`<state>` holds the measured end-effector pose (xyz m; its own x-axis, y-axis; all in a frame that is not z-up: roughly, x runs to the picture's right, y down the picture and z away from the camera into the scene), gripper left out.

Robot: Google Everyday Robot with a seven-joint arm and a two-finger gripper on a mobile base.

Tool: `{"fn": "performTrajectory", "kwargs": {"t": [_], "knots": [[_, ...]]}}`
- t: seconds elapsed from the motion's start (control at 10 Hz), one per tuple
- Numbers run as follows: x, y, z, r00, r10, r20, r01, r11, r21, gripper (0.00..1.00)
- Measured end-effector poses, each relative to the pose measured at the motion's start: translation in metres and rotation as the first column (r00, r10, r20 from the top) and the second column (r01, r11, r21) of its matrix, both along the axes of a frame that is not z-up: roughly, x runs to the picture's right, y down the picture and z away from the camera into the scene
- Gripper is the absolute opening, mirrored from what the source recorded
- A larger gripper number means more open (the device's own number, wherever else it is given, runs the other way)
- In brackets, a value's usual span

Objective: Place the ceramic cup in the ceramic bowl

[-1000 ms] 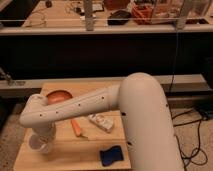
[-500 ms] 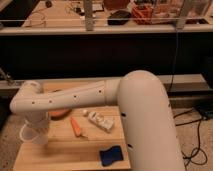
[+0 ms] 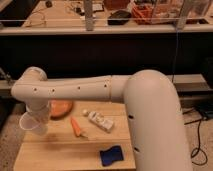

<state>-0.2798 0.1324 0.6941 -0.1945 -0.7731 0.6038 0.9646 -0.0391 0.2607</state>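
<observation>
Gripper (image 3: 36, 113) is seen at the left of the frame, under the arm's wrist, over the left edge of the wooden table (image 3: 60, 150). It is closed on the ceramic cup (image 3: 32, 125). The cup is held directly below the gripper, slightly tilted, apparently off the tabletop. The ceramic bowl (image 3: 61, 108) sits just right of the cup, partly hidden by the arm. A carrot (image 3: 77, 127), white tube bottle (image 3: 101, 120) and blue cloth (image 3: 111, 155) are noted further right.
</observation>
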Motion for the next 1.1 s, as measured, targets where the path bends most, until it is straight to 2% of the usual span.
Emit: {"fn": "performTrajectory", "kwargs": {"t": [0.2,0.4,0.6,0.9,1.1], "knots": [[0.016,-0.039,0.032,0.999,0.046,0.003,-0.046,0.9988,0.017,0.02],[0.020,-0.067,0.054,0.998,0.069,0.005,-0.069,0.9974,0.022,0.02],[0.030,-0.093,0.080,0.993,0.118,-0.007,-0.118,0.9926,0.029,0.02],[0.024,-0.113,0.105,0.994,0.109,0.001,-0.109,0.9934,0.034,0.02],[0.022,-0.110,0.107,0.994,0.108,0.014,-0.109,0.9934,0.037,0.02]]}}
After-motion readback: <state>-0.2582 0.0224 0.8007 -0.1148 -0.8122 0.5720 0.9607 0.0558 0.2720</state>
